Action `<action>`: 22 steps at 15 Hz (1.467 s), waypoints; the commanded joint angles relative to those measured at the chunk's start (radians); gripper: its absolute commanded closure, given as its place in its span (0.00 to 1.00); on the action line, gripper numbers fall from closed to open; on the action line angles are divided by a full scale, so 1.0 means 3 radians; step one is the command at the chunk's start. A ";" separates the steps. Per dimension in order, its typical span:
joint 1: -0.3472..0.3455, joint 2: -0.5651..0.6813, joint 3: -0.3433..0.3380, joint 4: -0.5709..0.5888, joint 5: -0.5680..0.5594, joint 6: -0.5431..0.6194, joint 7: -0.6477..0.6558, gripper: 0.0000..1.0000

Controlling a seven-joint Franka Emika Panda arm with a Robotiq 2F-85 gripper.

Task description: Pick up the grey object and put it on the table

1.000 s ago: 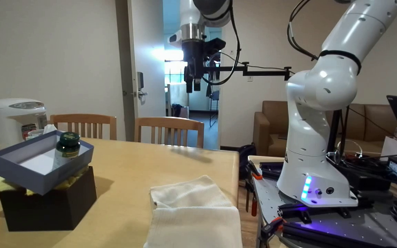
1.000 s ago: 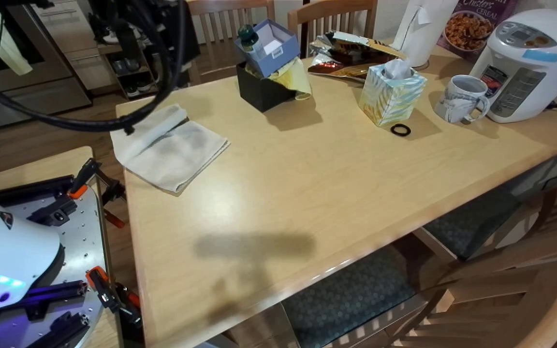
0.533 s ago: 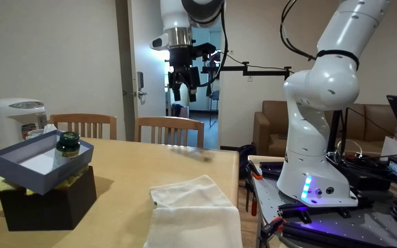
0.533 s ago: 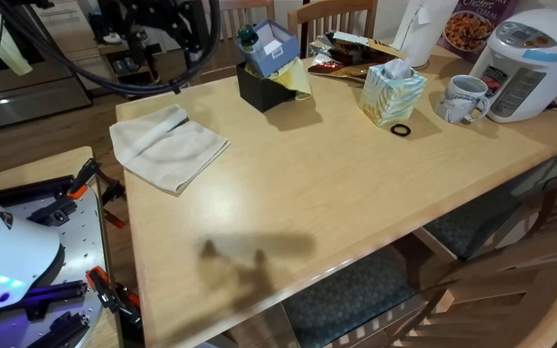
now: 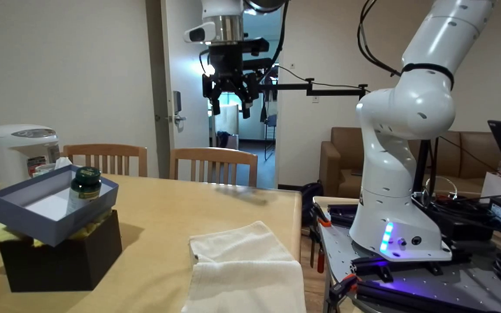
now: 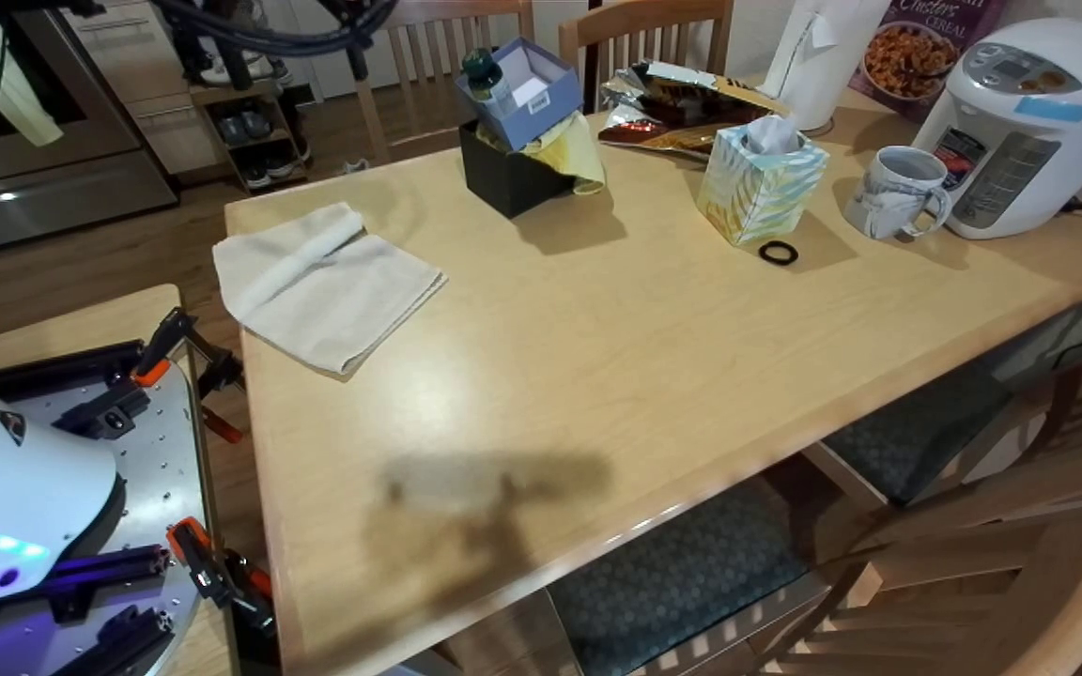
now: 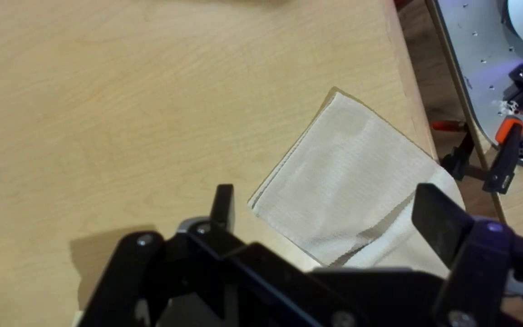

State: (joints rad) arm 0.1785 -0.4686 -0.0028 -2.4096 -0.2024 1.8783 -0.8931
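The grey object is a shallow blue-grey tray, also visible in an exterior view. It sits tilted on top of a black box with yellow cloth between them. A dark green-capped bottle stands in the tray. The table is light brown wood. My gripper is open and empty, high above the table, pointing down, well away from the tray. In the wrist view its fingers are wide apart with a folded cloth far below. The tray does not show in the wrist view.
A folded cream cloth lies at the table edge near the robot base. A tissue box, black ring, mug, foil bag, paper roll and white water boiler stand farther along. Chairs surround the table.
My gripper has turned about its vertical axis, so its fingers now show side by side. It moved left in an exterior view, dipped, then rose slightly. The tray, box and cloths have not moved.
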 commanded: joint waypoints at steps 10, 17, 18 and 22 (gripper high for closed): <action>0.0166 0.0167 0.0123 -0.0101 -0.0199 0.1541 -0.0217 0.00; 0.0717 0.0736 -0.0175 -0.0103 0.0727 0.3168 -0.0907 0.00; 0.1031 0.0801 -0.0408 -0.0080 0.1052 0.3187 -0.1177 0.00; 0.1213 0.1028 -0.0542 0.0183 0.1775 0.2342 -0.1967 0.00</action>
State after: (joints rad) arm 0.5835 -0.2159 -0.1929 -2.4300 0.2372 2.7399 -1.3409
